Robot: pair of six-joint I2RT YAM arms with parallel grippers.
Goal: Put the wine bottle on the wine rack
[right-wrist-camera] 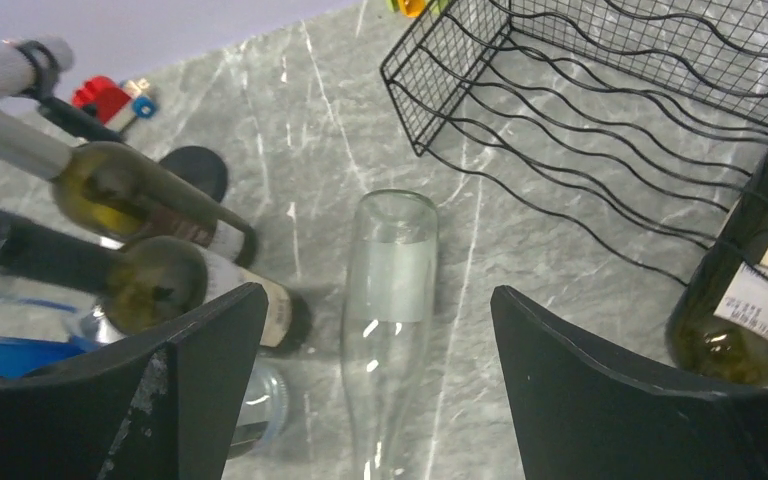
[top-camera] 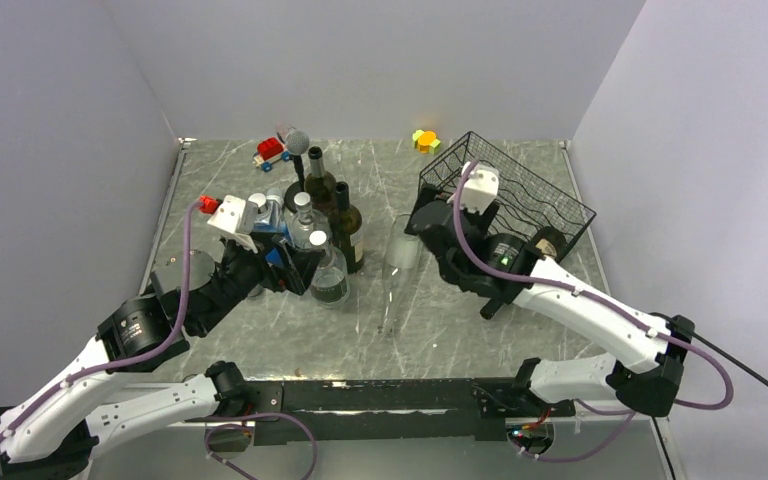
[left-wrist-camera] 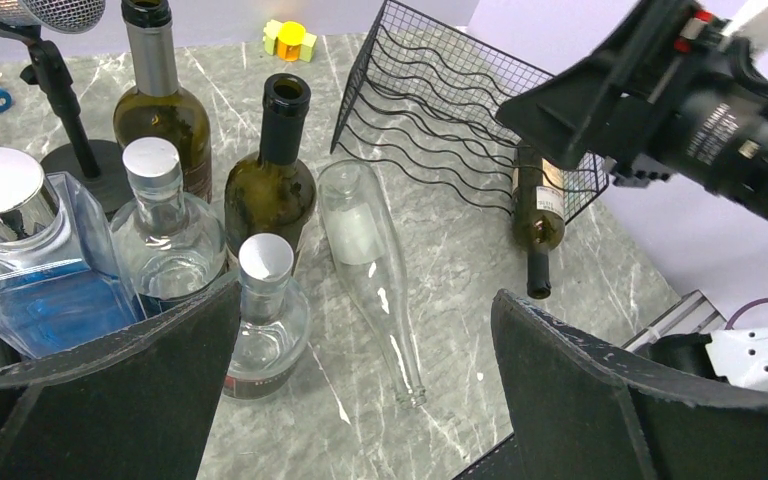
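Note:
The black wire wine rack (top-camera: 525,190) stands at the back right. A dark labelled wine bottle (left-wrist-camera: 538,212) lies in its near end, neck poking out toward the front; it also shows in the right wrist view (right-wrist-camera: 750,300). A clear empty bottle (top-camera: 401,252) lies on the table left of the rack, neck toward the front (left-wrist-camera: 370,270). My right gripper (top-camera: 422,226) hovers open over the clear bottle (right-wrist-camera: 388,270), which shows between its fingers below them (right-wrist-camera: 372,300). My left gripper (left-wrist-camera: 365,295) is open and empty high in front of the standing bottles (top-camera: 295,265).
Two dark green bottles (top-camera: 320,180) (top-camera: 348,228) stand upright at centre left, with clear silver-capped bottles (left-wrist-camera: 260,320) (left-wrist-camera: 160,225) and a blue square bottle (left-wrist-camera: 30,270) beside them. A microphone on a stand (top-camera: 295,145), a toy car (top-camera: 272,152) and a yellow-green toy (top-camera: 425,141) sit at the back.

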